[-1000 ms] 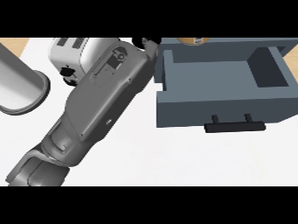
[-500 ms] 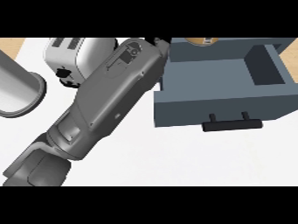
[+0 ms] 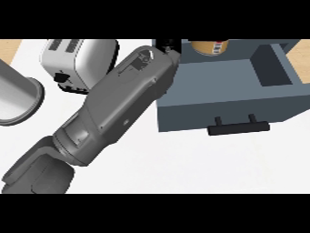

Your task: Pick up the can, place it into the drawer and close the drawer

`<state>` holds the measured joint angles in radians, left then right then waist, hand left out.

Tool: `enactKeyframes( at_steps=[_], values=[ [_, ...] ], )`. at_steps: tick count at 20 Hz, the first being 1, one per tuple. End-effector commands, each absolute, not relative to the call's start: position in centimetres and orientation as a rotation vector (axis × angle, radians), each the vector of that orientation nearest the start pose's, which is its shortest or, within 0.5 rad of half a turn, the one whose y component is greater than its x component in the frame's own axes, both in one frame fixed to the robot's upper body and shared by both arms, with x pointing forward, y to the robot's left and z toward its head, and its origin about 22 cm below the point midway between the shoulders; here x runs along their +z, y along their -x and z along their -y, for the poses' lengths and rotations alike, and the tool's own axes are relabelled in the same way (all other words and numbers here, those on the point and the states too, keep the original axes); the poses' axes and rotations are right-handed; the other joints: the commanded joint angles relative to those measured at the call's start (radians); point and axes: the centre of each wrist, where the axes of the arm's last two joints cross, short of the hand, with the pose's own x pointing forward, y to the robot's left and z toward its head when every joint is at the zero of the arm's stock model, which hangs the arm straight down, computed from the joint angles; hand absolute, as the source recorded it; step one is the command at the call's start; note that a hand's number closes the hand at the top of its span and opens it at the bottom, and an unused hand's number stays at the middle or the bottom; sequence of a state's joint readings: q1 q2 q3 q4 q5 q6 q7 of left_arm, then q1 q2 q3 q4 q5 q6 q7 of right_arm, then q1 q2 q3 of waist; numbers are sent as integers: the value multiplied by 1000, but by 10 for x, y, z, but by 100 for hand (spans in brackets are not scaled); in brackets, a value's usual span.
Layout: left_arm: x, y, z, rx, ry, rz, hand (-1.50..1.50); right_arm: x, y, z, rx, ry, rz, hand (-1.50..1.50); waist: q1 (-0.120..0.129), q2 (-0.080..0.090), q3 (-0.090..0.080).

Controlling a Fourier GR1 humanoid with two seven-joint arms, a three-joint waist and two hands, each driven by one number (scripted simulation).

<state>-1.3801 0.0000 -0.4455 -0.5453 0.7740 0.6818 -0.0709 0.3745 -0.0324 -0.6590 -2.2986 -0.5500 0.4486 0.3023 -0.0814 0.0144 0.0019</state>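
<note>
an orange-brown can (image 3: 208, 47) is seen at the top edge, above the open grey drawer (image 3: 234, 102); the hand (image 3: 168, 45) grip cannot be told.

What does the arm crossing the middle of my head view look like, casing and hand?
The forearm is a chunky grey casing with smooth, rounded panels, wider toward the wrist, and a darker grey segment near the lower edge. A small dark marking sits near its upper end. Only a sliver of the black hand shows beyond it; no cables are visible.
</note>
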Motion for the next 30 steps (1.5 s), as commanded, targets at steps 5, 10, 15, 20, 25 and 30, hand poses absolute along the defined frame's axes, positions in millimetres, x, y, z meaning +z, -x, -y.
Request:
enactKeyframes(
  at_steps=[5,10,15,20,25,30],
  values=[
    [174,-417,16,14,-28,1657,-150,129,-87,358,-97,107,1806,-150,-18,5,0],
    [167,-421,11,59,-50,1639,-150,129,-95,356,-105,96,1828,-150,-17,9,1],
    [166,-418,14,78,-53,1636,-150,130,-93,357,-115,115,1803,-150,-12,4,0],
    [161,-421,9,89,-43,1646,-150,134,-89,364,-84,103,1808,-150,-6,2,0],
    [161,-418,12,113,-26,1678,-150,167,-84,359,135,315,1932,-150,-17,2,-1],
    [182,-419,20,123,5,1711,-150,174,-101,343,282,357,2014,-150,14,3,0]
  ],
)
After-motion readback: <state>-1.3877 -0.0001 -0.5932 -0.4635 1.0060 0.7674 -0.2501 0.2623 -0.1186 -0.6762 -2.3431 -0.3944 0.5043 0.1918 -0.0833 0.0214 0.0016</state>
